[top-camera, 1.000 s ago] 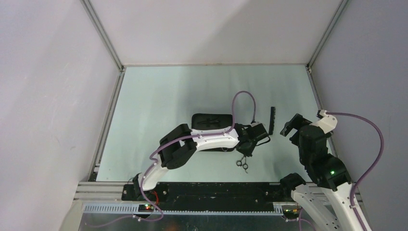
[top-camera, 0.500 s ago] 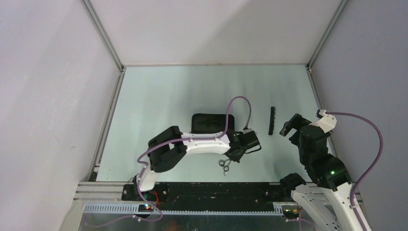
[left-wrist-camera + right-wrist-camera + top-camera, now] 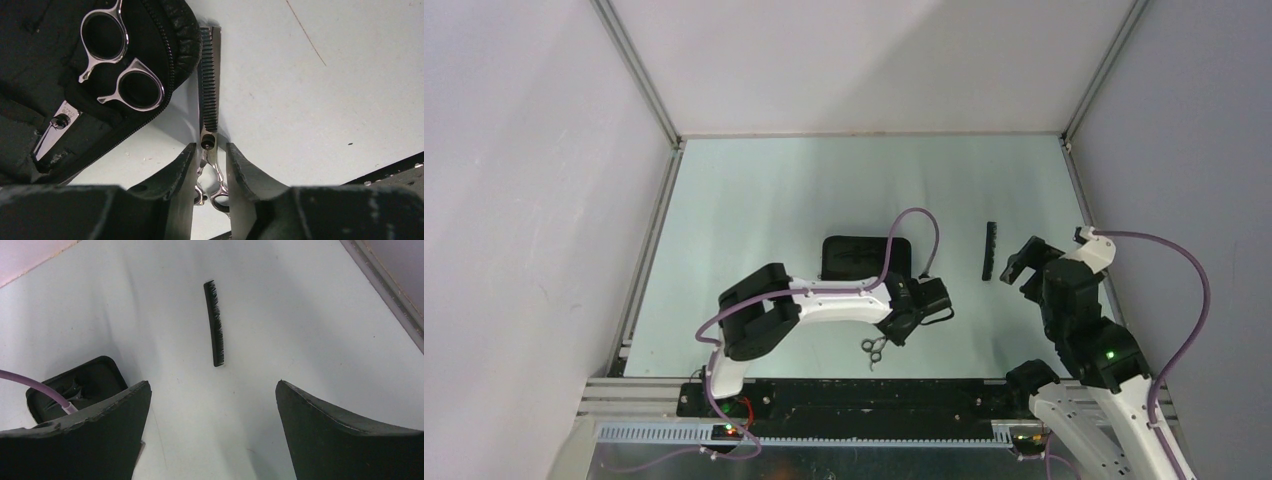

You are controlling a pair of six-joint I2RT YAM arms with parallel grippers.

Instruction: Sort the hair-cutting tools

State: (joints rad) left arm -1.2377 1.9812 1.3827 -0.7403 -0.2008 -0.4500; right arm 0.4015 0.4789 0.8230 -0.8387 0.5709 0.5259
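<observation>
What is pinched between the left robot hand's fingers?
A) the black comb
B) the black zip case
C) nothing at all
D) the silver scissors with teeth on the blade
C: in the left wrist view the left gripper is open around the toothed silver scissors near their pivot, while the black comb lies apart, in front of the open right gripper.

Case (image 3: 865, 257) at the middle of the tabletop (image 3: 754, 200), one pair of scissors (image 3: 117, 65) lying inside it. The toothed scissors (image 3: 209, 95) sit in front of the case, blade just beside its edge, pivot loose between the left pincer's (image 3: 210, 150) fingers. The comb (image 3: 990, 251) lies to the right of the case, apart from it, with the spread right pincer (image 3: 212, 395) near its right side.
</observation>
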